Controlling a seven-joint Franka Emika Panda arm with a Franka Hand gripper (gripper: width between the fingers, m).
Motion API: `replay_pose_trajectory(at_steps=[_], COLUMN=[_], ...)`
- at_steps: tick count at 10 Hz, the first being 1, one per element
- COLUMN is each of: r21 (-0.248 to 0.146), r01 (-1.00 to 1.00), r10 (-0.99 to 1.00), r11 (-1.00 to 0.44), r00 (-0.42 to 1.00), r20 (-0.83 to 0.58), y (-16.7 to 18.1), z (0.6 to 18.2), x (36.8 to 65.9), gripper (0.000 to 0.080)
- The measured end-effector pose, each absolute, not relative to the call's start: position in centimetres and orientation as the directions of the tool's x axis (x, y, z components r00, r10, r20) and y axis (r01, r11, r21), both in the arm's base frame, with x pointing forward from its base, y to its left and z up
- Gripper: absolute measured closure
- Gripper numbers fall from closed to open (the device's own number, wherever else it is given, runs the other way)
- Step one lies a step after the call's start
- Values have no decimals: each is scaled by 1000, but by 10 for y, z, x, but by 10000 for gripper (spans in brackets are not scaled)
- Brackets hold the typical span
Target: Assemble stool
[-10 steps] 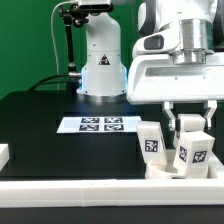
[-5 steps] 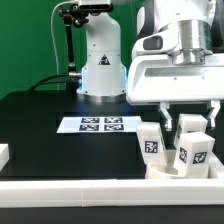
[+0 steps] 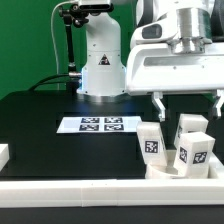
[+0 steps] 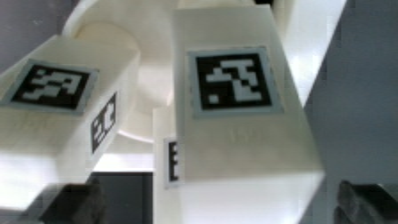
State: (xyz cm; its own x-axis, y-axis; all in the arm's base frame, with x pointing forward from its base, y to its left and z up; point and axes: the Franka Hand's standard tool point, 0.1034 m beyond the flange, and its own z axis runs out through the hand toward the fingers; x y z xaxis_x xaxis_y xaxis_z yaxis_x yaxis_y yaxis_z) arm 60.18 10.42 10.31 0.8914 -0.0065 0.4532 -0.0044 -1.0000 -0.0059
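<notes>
Three white stool legs stand upright close together at the exterior view's right, each with a black-and-white tag: one in front left (image 3: 150, 142), one behind (image 3: 188, 127), one in front right (image 3: 196, 150). They rise from the low white seat (image 3: 163, 170). My gripper (image 3: 188, 104) hangs open just above the rear leg, its fingers (image 3: 157, 103) spread wide and holding nothing. In the wrist view a tagged leg (image 4: 231, 85) fills the space between the dark fingertips (image 4: 71, 205) of the gripper (image 4: 214, 208), and a second tagged leg (image 4: 54, 85) stands beside it.
The marker board (image 3: 100, 125) lies flat in the middle of the black table. A long white rail (image 3: 90, 190) edges the table's front, with a small white block (image 3: 3, 155) at the exterior view's left. The arm's base (image 3: 100, 60) stands at the back.
The gripper, shut on the rear leg a second ago, has opened wide and let it go, then lifted slightly. The legs have stayed in place.
</notes>
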Motion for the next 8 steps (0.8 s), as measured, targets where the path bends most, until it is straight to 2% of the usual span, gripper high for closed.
replay_pose_trajectory(at_steps=[5, 6, 8], r21=[-3, 4, 2], r01=[-4, -1, -9], r10=[-5, 1, -8], r11=[-1000, -1000, -1000], r00=[908, 918, 970], r20=[419, 396, 245], y=[104, 102, 102], z=[99, 93, 94], x=[601, 599, 598], gripper=[151, 151, 151])
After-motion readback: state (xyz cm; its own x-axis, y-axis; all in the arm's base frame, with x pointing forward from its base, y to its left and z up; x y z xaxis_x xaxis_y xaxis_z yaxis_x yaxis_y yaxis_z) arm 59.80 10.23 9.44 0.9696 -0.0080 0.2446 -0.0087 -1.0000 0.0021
